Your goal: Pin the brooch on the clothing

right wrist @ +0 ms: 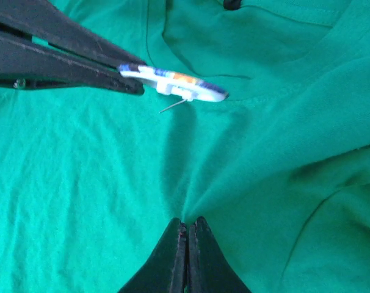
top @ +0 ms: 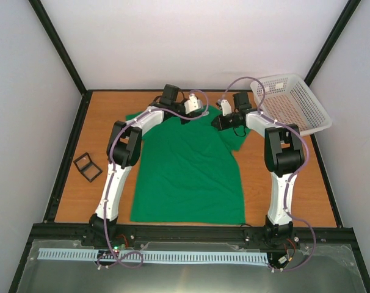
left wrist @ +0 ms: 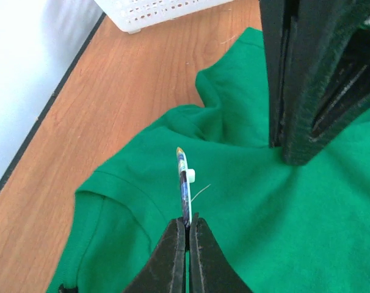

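Note:
The green T-shirt (top: pixel 188 171), the clothing, lies flat on the wooden table with its collar at the far side. My left gripper (left wrist: pixel 188 223) is shut on the rim of the brooch (left wrist: pixel 184 180), a small round badge seen edge-on, bluish face to the left and white back to the right. In the right wrist view the brooch (right wrist: pixel 179 84) hovers just above the cloth near the collar, a thin pin wire sticking out beneath it. My right gripper (right wrist: pixel 186 224) is shut on a pinched-up fold of the shirt (right wrist: pixel 246 183), a short way from the brooch.
A white mesh basket (top: pixel 292 101) stands at the back right, partly off the table's corner. A small black square-framed case (top: pixel 87 166) lies on the table left of the shirt. Black frame rails (top: pixel 69 155) border the table.

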Motion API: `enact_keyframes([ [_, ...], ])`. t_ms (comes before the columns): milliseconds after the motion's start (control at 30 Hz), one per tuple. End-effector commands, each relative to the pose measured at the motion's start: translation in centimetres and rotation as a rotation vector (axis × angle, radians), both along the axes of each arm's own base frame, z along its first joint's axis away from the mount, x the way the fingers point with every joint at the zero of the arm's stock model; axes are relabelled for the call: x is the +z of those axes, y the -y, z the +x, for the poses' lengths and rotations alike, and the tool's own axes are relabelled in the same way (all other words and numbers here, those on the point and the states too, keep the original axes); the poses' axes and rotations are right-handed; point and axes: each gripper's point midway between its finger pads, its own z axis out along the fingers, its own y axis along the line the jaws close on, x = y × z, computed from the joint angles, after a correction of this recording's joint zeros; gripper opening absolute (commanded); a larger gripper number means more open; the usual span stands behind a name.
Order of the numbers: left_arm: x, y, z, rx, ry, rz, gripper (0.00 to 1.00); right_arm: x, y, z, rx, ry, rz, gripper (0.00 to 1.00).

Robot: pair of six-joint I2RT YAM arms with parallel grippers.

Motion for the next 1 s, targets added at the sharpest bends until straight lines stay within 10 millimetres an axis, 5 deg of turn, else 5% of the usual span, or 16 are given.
enact_keyframes([
  [0, 1.0, 0.1, -0.6, -0.053, 0.002, -0.001, 0.01, 3.5, -0.1, 0.4, 0.003, 0.087, 0.064, 0.03],
  [967, 0.2, 1.7, -1.7, -0.085, 0.035, 0.068, 0.01, 4.5, -1.4, -0.2, 0.099, 0.103, 0.129, 0.04],
])
